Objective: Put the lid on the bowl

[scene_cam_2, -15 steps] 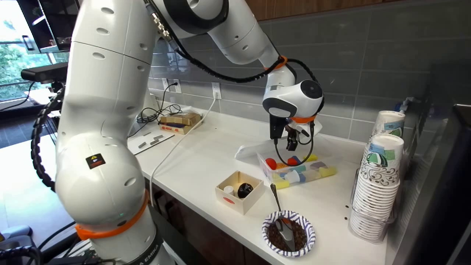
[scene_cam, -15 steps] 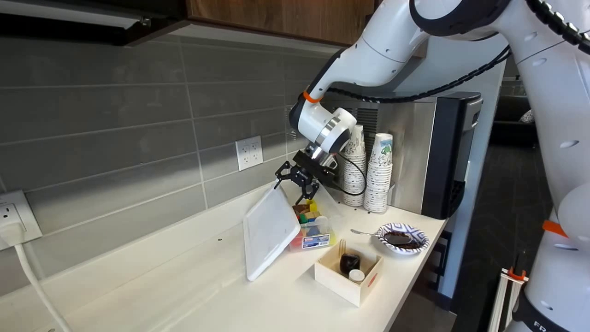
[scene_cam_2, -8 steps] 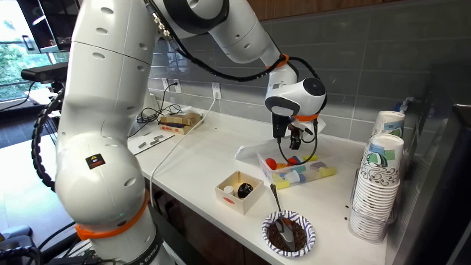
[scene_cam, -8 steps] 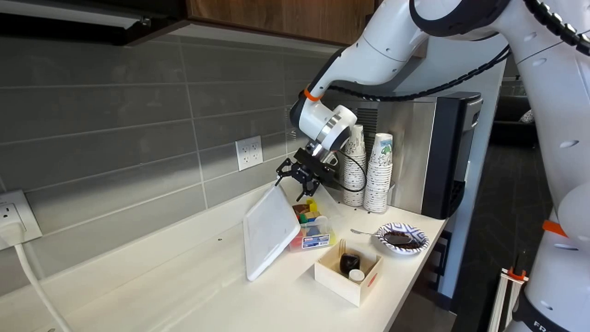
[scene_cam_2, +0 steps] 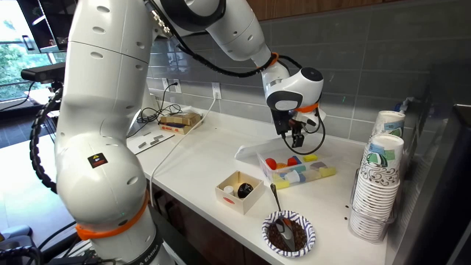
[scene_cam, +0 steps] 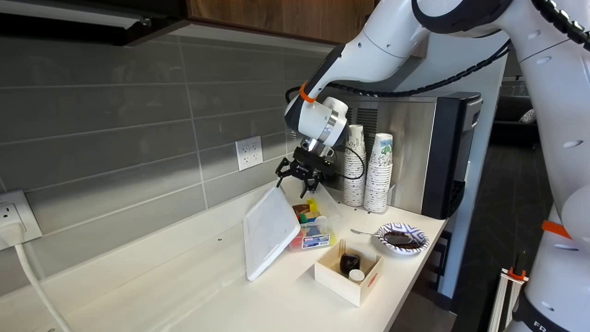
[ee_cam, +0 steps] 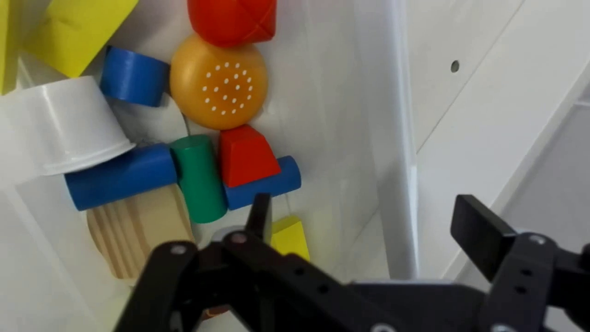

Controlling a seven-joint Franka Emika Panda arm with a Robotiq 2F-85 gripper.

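Observation:
The lid (scene_cam: 271, 230), a flat white rectangle, stands tilted beside the bowl, seemingly leaning on it. It also shows in an exterior view (scene_cam_2: 244, 152). The bowl, a low translucent tub (scene_cam: 316, 241), holds coloured blocks and shows in both exterior views (scene_cam_2: 309, 176). In the wrist view the tub's rim (ee_cam: 408, 138) runs between and beyond the fingers. My gripper (scene_cam: 290, 190) is open and empty above the tub's wall side. One fingertip is near the lid's top corner; I cannot tell whether they touch. The wrist view shows the gripper's spread fingers (ee_cam: 364, 205). The lid cannot be made out there.
A wooden box (scene_cam: 336, 281) with small items stands in front of the tub. A patterned dish (scene_cam: 403, 238) with a spoon lies near the counter edge. Stacked paper cups (scene_cam_2: 377, 195) stand by the dark machine. The tiled wall (scene_cam: 115, 152) is behind, a cupboard (scene_cam: 276, 18) above.
My gripper has risen a little and the wrist has tilted, with the hand shifting slightly. The fingers stay open. The lid and the tub have not moved.

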